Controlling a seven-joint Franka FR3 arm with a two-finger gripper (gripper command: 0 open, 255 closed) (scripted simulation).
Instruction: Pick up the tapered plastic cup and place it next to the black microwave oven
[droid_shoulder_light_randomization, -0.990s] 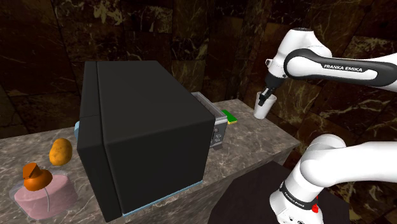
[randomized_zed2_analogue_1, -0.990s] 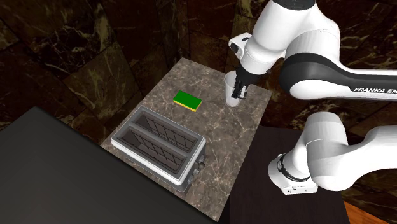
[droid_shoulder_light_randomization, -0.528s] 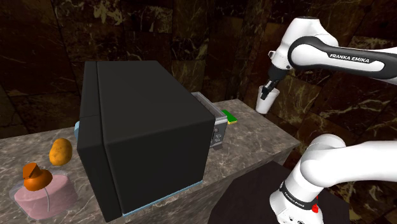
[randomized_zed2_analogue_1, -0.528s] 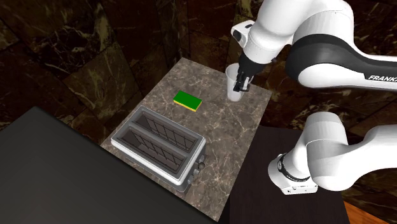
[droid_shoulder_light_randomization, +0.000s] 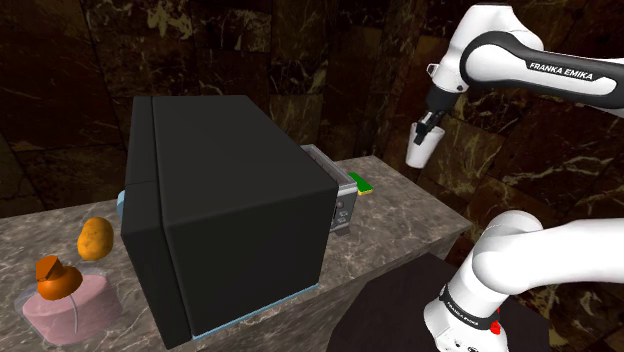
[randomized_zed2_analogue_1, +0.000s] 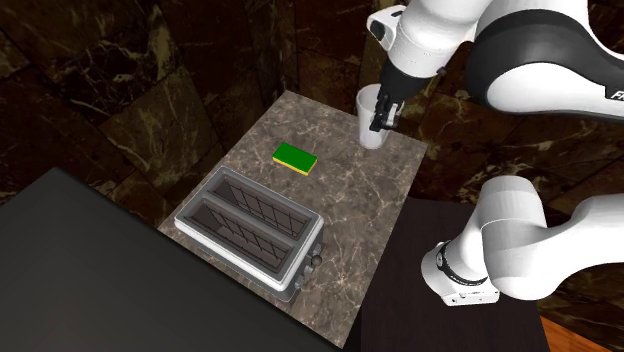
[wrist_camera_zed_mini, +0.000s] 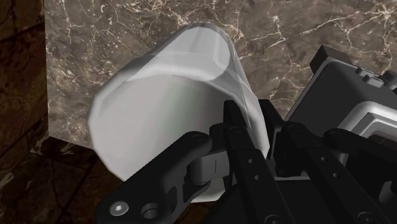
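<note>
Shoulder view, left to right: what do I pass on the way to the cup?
potato → microwave → toaster → sponge → cup

The cup (wrist_camera_zed_mini: 167, 105) looks smooth, milky plastic (a little see-through). The counter (randomized_zed2_analogue_1: 362, 212) is brown veined marble, the microwave (droid_shoulder_light_randomization: 235, 225) matt black, the toaster (randomized_zed2_analogue_1: 250, 232) grey metal.
</note>
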